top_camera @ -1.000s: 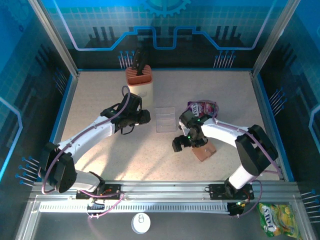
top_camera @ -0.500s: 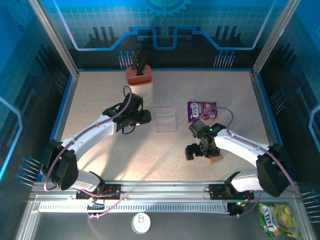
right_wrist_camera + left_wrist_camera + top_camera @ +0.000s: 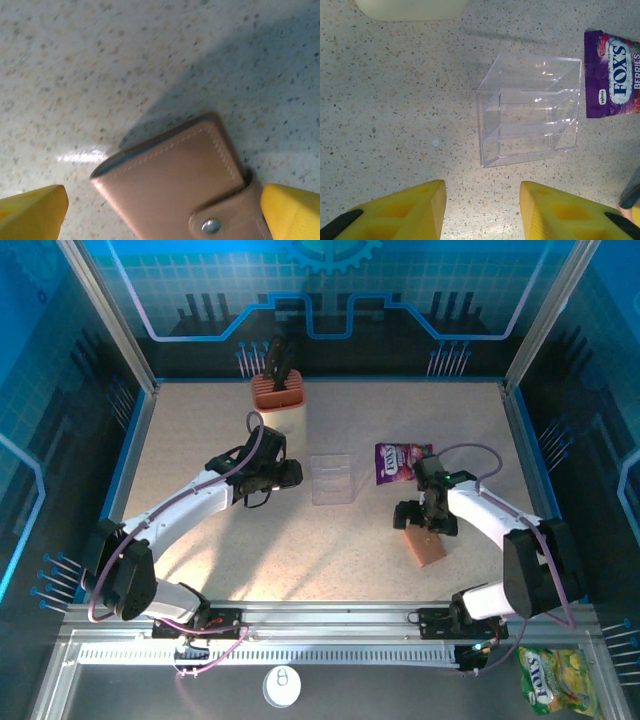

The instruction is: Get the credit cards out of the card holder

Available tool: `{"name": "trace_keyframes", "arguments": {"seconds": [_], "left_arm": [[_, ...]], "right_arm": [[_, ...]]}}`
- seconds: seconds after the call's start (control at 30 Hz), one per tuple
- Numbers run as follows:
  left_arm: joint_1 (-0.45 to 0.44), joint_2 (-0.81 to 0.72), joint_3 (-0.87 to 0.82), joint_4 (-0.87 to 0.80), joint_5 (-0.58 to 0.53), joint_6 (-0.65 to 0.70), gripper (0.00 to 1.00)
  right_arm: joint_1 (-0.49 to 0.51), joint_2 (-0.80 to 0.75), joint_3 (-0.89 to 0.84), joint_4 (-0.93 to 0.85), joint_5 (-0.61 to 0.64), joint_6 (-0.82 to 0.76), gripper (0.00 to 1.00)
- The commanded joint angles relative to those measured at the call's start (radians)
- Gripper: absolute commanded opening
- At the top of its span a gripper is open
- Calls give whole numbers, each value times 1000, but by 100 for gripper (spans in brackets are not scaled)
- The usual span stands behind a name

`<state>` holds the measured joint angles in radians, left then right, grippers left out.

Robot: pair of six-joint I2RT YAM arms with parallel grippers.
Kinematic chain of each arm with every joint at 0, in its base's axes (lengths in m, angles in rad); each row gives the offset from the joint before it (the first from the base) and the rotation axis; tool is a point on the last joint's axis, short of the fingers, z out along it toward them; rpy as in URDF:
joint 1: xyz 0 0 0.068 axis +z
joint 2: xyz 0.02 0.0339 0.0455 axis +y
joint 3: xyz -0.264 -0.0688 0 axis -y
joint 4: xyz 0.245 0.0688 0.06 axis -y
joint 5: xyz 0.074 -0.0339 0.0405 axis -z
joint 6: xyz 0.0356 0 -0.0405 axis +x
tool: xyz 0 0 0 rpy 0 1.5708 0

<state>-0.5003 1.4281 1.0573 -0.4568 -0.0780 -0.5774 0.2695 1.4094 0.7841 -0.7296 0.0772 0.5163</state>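
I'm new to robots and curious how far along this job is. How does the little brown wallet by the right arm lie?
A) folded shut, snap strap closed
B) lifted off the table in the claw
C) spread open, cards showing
A: in the right wrist view the card holder lies flat on the table, folded shut, with its snap fastened and no cards showing.

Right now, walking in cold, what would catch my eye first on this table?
The closed brown leather card holder at front right draws the eye, with the right gripper hanging wide open over it. Mid-table sit a clear plastic box and, to its right, a purple Fox's candy packet.
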Motion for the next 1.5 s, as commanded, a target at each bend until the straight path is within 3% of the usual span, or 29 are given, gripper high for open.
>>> {"name": "trace_keyframes", "arguments": {"seconds": [0.0, 0.27, 0.47, 0.57, 0.7, 0.97, 1.2, 1.47], "left_arm": [[7, -9, -21, 9, -11, 1, 43], [7, -11, -28, 24, -8, 0, 43], [6, -3, -33, 34, 1, -5, 43], [7, 0, -34, 37, 6, -6, 43], [6, 8, -30, 36, 7, -5, 44], [6, -2, -42, 34, 2, -13, 44], [7, 0, -48, 43, 8, -15, 44], [7, -12, -66, 52, 18, -21, 44]], "right_arm": [[-12, -6, -32, 26, -79, 2, 100], [53, -48, -50, -22, -126, 66, 100], [127, -41, -50, -58, -66, 79, 100], [139, -20, -39, -85, 31, 47, 100], [142, 7, -26, -52, 68, 37, 100], [187, 36, -29, -7, -48, 22, 100], [270, 62, -6, -68, 6, 48, 100], [296, 97, 5, -63, 35, 118, 98]]}}
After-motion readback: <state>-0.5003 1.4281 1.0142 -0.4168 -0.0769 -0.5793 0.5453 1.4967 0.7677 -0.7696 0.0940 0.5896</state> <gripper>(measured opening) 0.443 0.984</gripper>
